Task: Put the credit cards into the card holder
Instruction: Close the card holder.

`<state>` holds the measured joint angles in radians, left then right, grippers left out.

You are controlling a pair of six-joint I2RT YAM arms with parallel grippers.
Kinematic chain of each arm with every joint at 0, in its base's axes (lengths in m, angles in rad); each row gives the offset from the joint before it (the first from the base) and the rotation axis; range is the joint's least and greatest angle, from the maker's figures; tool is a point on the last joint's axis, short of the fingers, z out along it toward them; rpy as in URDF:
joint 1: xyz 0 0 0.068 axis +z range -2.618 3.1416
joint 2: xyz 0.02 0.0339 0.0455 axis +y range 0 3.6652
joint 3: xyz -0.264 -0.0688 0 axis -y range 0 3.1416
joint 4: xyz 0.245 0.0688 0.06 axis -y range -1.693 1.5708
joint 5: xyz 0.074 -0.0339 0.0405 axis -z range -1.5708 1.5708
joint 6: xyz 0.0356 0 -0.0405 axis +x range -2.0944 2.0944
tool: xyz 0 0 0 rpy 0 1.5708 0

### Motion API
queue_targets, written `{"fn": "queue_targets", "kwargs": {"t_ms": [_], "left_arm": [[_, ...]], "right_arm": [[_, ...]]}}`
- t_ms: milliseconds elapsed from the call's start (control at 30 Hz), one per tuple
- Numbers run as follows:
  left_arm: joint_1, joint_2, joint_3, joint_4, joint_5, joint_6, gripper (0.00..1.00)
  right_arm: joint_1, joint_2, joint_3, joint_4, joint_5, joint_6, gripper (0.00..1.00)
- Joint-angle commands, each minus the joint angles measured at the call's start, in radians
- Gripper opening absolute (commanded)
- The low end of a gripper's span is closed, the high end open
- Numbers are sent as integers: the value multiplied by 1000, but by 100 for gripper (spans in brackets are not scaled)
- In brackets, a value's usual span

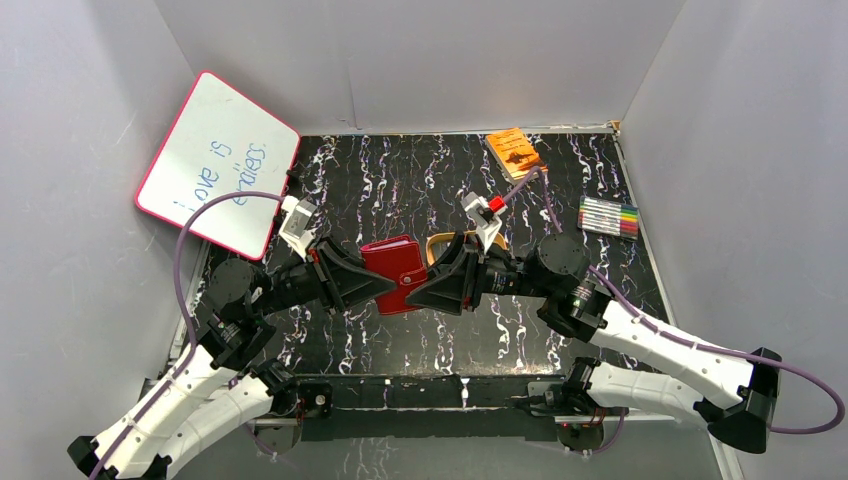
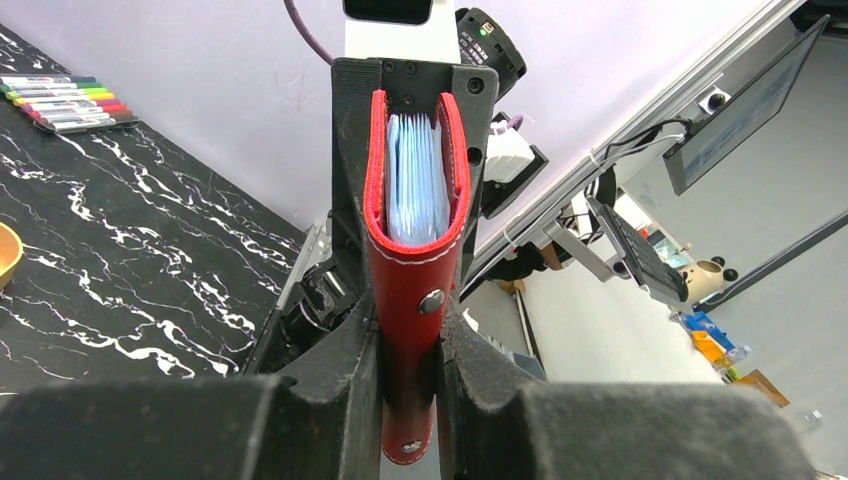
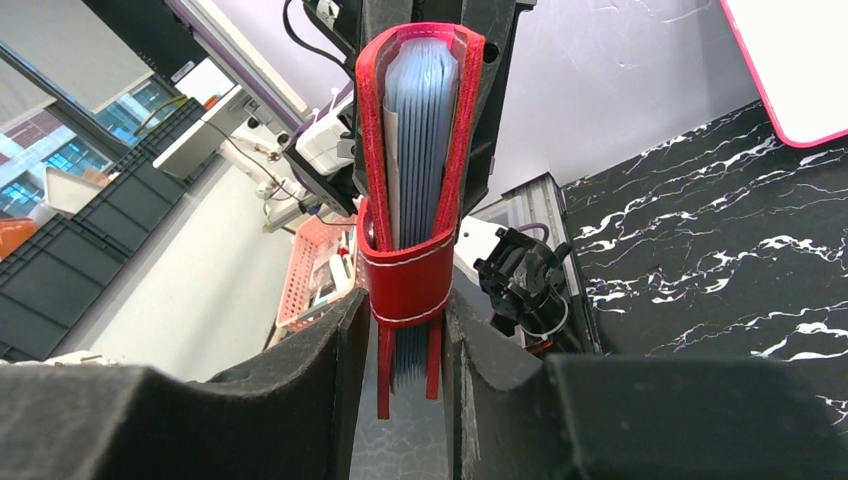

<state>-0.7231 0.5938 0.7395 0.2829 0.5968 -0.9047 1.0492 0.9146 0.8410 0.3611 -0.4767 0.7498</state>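
Observation:
The dark red card holder [image 1: 395,268] hangs above the middle of the table, held between both arms. My left gripper [image 1: 375,283] is shut on its spine end, where the metal stud [image 2: 431,300] shows between the fingers. My right gripper [image 1: 425,290] is closed around the opposite, open end, and its fingers [image 3: 340,340] press the snap strap [image 3: 405,285]. In both wrist views pale bluish thin leaves [image 2: 415,180] fill the holder. I cannot tell whether these leaves are credit cards or sleeves. No loose credit cards are in view.
A whiteboard [image 1: 220,165] with a pink rim leans at the back left. An orange book [image 1: 515,152] lies at the back, and a pack of markers [image 1: 608,216] at the right. A gold tray [image 1: 440,245] sits just behind the right gripper.

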Motion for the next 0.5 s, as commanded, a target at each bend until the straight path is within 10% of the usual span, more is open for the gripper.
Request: {"fn": "queue_targets", "kwargs": {"t_ms": [0,333,467], "left_arm": [[-4,-15,37,43,-8,-3,0],[-3,-9,42,7,-13,1,0],[-4,-13,47,-14,-21,8,20]], "right_arm": [[1,-25,-8,81,17,17,39],[1,-25,-10,81,21,19,14],[1,-30,-2,43,38,11,0]]}}
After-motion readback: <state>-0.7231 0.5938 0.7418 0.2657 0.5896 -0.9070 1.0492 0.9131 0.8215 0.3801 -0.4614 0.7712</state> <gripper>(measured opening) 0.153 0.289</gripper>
